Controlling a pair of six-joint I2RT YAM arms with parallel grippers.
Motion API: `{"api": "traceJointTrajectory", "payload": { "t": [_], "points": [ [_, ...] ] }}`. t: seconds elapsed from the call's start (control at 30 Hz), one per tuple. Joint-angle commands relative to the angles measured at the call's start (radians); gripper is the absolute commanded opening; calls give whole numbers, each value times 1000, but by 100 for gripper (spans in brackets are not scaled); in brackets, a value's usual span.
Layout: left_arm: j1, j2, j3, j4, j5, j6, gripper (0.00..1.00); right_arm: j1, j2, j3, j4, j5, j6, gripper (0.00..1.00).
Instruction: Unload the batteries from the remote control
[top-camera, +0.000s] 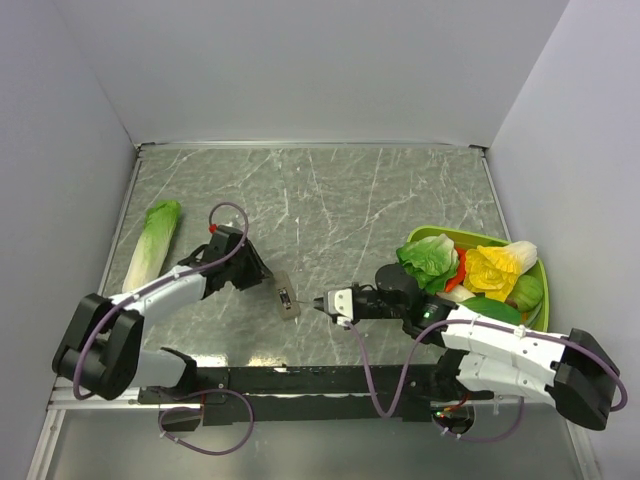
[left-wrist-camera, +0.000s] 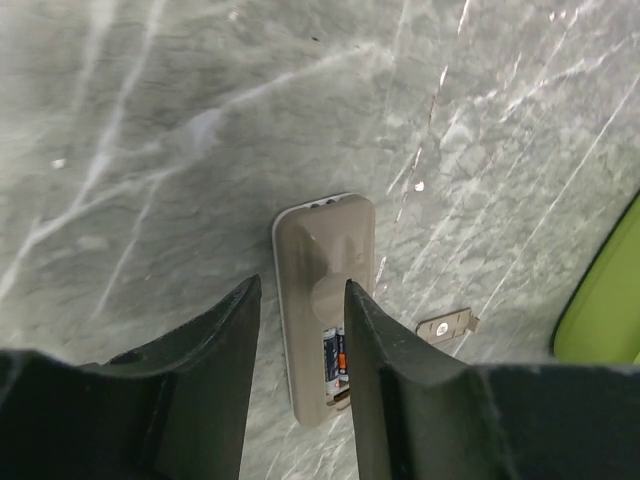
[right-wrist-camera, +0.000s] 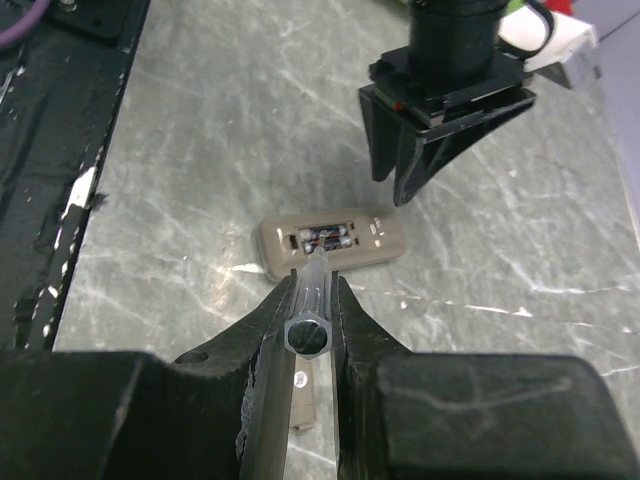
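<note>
One remote control (top-camera: 287, 297) lies flat on the table (top-camera: 350, 200), a little in front of the middle and between the two hands. Its grey-tan back faces up and the oblong recess is uncovered. The batteries (left-wrist-camera: 336, 365) sit inside this recess, side by side as far as I can see. A small tan plate (left-wrist-camera: 447, 325) lies on the table just beside the remote, apart from it.

From the left, the left hand (left-wrist-camera: 300, 290) hangs over the remote with its fingers spread, both in the air by the remote's far end. From the right, the right hand (right-wrist-camera: 312, 288) is pressed together on a clear plastic stick (right-wrist-camera: 308, 320). The tip of the stick reaches the near edge of the remote.

Around this spot there is much free room. The far half of the marble table is bare up to the grey walls. A pale-green cabbage (top-camera: 152, 243) lies along the left edge, well apart from the remote. A green tray (top-camera: 455, 233) with toy vegetables stands at the right edge, behind the right arm.
</note>
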Motion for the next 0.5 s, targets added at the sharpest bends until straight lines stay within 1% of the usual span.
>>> {"api": "traceJointTrajectory", "payload": {
  "t": [0.0,0.03,0.13,0.3,0.4,0.47],
  "points": [
    [0,48,-10,106,91,39,42,-19,39,73,-48,-75,-24,0],
    [0,58,-12,115,98,36,41,-20,41,76,-73,-92,-26,0],
    [-3,85,-24,162,141,30,38,-31,41,64,-50,-95,-29,0],
    [-6,133,-41,244,189,28,37,-51,93,100,-78,-106,-47,0],
    [-11,159,-41,279,224,31,37,-51,128,133,-73,-55,3,0],
    [-12,170,-41,293,232,38,37,-53,131,146,-76,-57,23,0]
  ]
}}
